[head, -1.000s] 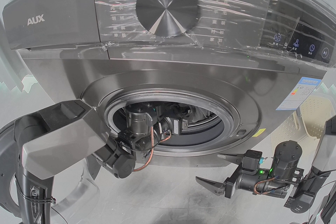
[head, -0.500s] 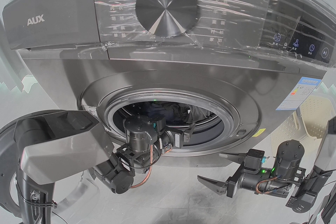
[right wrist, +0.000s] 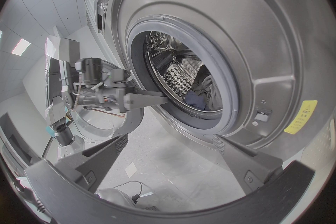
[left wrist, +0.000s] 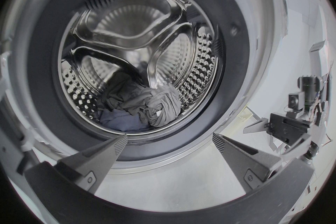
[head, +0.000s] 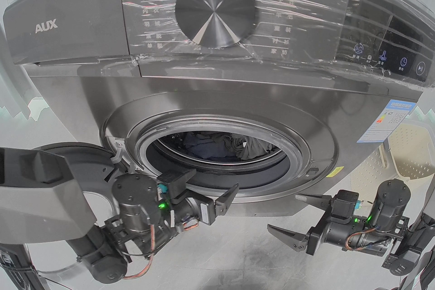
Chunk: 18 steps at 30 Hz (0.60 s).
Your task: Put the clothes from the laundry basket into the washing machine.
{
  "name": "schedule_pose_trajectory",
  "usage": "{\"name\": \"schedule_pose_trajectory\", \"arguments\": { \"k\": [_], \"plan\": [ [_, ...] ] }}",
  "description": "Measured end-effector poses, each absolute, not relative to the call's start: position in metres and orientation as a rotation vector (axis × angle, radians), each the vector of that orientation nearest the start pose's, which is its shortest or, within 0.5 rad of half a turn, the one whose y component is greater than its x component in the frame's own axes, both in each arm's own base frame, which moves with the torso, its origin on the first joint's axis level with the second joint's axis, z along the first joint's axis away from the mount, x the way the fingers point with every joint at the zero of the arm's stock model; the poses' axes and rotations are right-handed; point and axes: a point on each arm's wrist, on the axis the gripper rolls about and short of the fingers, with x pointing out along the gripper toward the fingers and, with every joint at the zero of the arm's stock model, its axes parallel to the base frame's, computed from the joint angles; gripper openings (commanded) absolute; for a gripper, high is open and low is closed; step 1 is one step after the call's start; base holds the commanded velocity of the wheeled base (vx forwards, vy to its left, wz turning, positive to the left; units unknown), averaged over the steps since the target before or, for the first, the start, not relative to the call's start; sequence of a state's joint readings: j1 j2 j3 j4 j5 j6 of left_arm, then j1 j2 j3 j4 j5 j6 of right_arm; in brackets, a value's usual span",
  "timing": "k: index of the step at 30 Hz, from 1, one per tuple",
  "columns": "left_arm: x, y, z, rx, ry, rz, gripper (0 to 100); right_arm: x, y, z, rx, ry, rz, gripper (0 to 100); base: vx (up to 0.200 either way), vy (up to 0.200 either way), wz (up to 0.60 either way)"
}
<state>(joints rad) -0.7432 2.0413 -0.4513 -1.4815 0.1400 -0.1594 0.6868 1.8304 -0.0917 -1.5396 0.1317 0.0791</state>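
Clothes (head: 222,146) lie in a dark bundle on the bottom of the drum (left wrist: 196,70), close to its front edge and fully behind the door seal. The washing machine (head: 253,100) is open, with the door (head: 86,159) swung out at its left side.

The left gripper (head: 216,177) hangs just outside the lower left edge of the opening, its fingers wide apart and holding nothing. The right gripper (head: 283,212) sits below the lower right edge of the front panel, also spread and empty. The laundry basket (head: 410,150) stands beside the machine's right side. We can't tell what is left inside it.

We judge the step in hand to be going back to the basket for the next garment. To do it well:
- keep the left arm clear of the door and the seal
- use the right gripper, since it's nearer the basket
- pinch a thick fold rather than a loose edge
- carry the garment deep past the seal before letting go, so nothing drapes over the rim and blocks the door
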Motion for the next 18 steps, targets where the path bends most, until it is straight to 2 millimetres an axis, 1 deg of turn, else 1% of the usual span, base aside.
{"name": "schedule_pose_trajectory", "arguments": {
  "k": [7,11,16,18],
  "plan": [
    [0.187,-0.177,0.102,-0.127,0.12,-0.621,100,0.157,0.128,0.093,0.027,0.21,0.738,100,0.0,0.0,0.0],
    [0.169,-0.161,0.112,-0.135,0.097,-0.628,100,0.151,0.119,0.107,0.066,0.151,0.665,100,0.0,0.0,0.0],
    [0.152,-0.143,0.125,-0.152,0.054,-0.609,100,0.148,0.106,0.119,0.101,0.103,0.578,100,0.0,0.0,0.0],
    [0.144,-0.134,0.129,-0.158,0.037,-0.593,100,0.147,0.096,0.123,0.106,0.101,0.523,100,-0.2,0.0,0.0]
  ]
}}
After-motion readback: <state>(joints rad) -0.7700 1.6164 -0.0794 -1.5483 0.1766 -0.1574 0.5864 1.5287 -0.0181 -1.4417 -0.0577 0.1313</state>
